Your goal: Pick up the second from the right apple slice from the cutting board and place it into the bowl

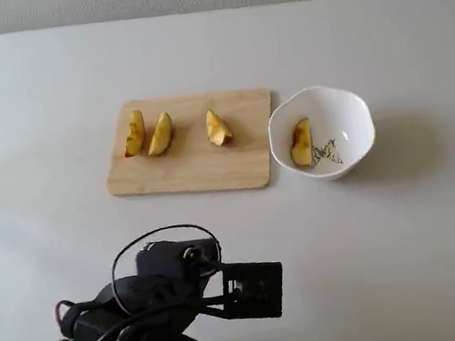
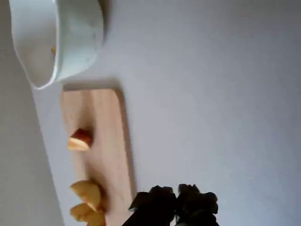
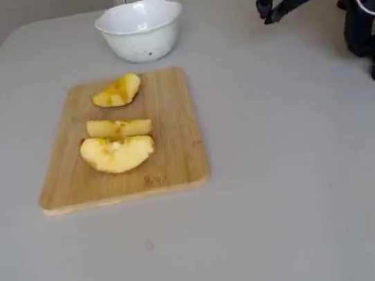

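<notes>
The apple slice (image 1: 301, 143), yellow with a reddish-brown patch, lies inside the white bowl (image 1: 355, 110) to the right of the cutting board (image 1: 194, 171) in a fixed view. In the wrist view only a sliver of it (image 2: 53, 49) shows in the bowl (image 2: 80, 33). In the other fixed view the bowl's wall (image 3: 142, 38) hides it. My gripper (image 3: 266, 10) is shut and empty, drawn back well away from the bowl and the board (image 3: 172, 129). Its dark fingertips (image 2: 162, 202) show at the bottom of the wrist view.
Three other yellow wedges stay on the board: two close together at the left (image 1: 133, 133) (image 1: 160, 133) and one at the right (image 1: 218, 128). My folded arm (image 1: 168, 289) sits at the table's front edge. A wall runs behind the table.
</notes>
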`<state>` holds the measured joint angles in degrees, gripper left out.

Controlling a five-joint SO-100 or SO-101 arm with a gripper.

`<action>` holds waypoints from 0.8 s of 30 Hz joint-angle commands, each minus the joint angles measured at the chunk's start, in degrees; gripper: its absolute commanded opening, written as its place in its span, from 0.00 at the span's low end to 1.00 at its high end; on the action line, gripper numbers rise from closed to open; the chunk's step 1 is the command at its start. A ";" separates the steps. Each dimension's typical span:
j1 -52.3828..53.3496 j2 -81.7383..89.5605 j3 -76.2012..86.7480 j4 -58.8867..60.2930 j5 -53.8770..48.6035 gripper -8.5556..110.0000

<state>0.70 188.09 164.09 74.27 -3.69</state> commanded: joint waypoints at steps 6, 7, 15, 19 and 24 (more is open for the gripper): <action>0.62 0.44 6.50 -3.96 0.88 0.07; 0.62 0.44 6.94 -4.31 1.58 0.07; -0.70 0.44 6.94 -4.39 1.14 0.08; -0.62 0.44 6.94 -4.31 1.14 0.07; -0.62 0.44 6.94 -4.31 1.14 0.07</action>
<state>0.26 188.44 171.39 71.02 -2.11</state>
